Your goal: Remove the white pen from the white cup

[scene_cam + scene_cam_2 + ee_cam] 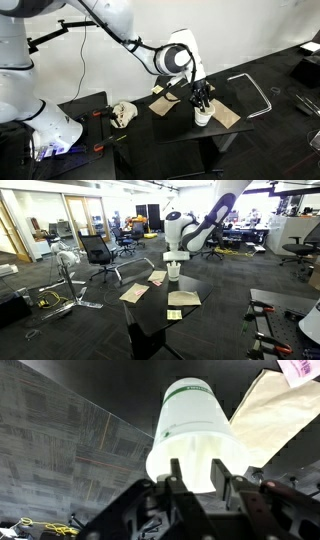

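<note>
1 thing matters: gripper [200, 470] sits straight over the cup [190, 420], mid-frame, jaws parted across its mouth. Pen's lost white-on-white, probably upright inside, between them.

In the wrist view the cup [195, 435] glares, blown out to plain white at its near end; the fingers [176, 485] just below it seem slightly out of focus. Both exterior views are evenly bright but small and soft. The dark table [150, 320] under the cup carries a faint sheen.
</note>
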